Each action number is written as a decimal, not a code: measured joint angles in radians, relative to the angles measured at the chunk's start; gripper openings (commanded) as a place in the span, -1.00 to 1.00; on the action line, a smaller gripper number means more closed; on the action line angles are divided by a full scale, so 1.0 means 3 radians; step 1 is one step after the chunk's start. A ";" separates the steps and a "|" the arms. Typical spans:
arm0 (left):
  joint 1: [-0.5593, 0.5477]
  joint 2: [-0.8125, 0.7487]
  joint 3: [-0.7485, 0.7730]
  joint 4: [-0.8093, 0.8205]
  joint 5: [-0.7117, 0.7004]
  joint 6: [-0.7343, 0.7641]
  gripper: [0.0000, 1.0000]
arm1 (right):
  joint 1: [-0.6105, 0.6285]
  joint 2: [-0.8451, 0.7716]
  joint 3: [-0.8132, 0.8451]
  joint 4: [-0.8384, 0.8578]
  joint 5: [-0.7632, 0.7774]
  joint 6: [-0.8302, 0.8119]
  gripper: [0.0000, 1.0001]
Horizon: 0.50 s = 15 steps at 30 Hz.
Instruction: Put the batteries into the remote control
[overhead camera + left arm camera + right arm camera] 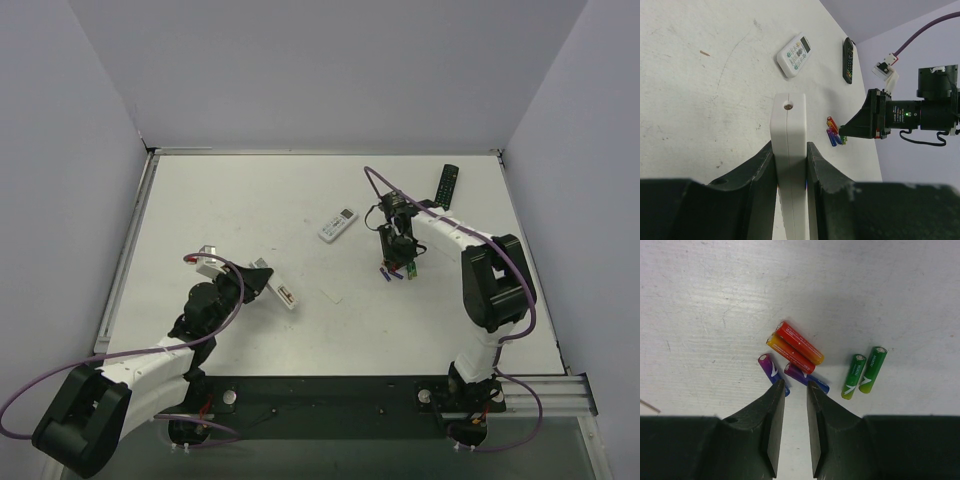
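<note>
Right claw (795,384) parted over purple cells (771,368); batteries (855,375) just beside.

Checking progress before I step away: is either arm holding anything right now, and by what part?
Left gripper clamps the slim white remote across its long sides, one end jutting past the jaws. Right gripper holds nothing.
</note>
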 measured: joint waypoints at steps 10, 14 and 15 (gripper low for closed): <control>0.0000 0.0000 0.0011 -0.0010 0.0010 0.0019 -1.00 | -0.0209 -0.0080 -0.0056 -0.0018 0.0145 0.0212 -0.63; 0.0000 0.0000 0.0042 -0.0032 0.0020 0.0060 -1.00 | -0.0301 -0.0080 -0.0056 -0.0020 0.0181 0.0242 -0.66; 0.0000 0.0000 0.0043 -0.0033 0.0022 0.0066 -1.00 | -0.0310 -0.0080 -0.0056 -0.0020 0.0183 0.0245 -0.67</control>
